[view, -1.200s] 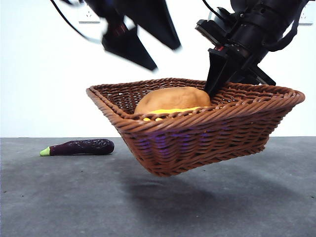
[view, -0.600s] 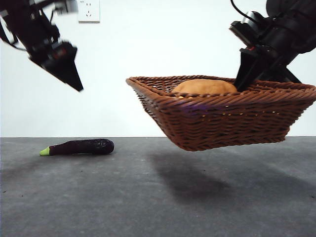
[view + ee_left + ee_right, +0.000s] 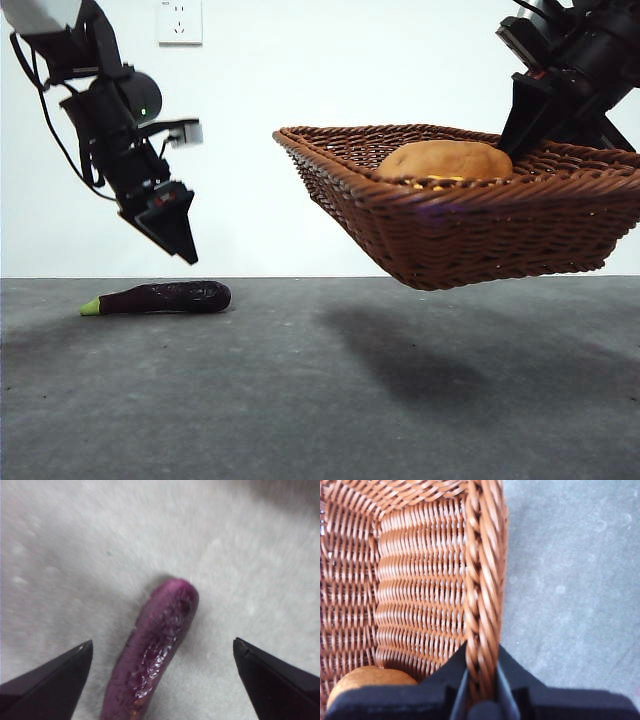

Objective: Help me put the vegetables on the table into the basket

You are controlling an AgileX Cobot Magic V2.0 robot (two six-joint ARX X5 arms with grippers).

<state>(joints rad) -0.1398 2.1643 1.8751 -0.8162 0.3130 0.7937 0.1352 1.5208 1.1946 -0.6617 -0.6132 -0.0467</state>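
Observation:
My right gripper (image 3: 520, 125) is shut on the braided rim of the wicker basket (image 3: 470, 225) and holds it tilted in the air at the right, clear of the table (image 3: 300, 400). The rim shows between the jaws in the right wrist view (image 3: 482, 630). The potato (image 3: 445, 160) lies in the basket, with a sliver of the yellow corn (image 3: 440, 181) beneath it. The purple eggplant (image 3: 160, 297) lies on the table at the left. My left gripper (image 3: 185, 250) is open just above the eggplant (image 3: 155, 650), its jaws to either side of it.
A white wall with a power socket (image 3: 179, 22) stands behind the table. The basket's shadow falls on the table below it.
The left gripper has come down and to the left, close above the eggplant. The right gripper has carried the basket further right and a little higher.

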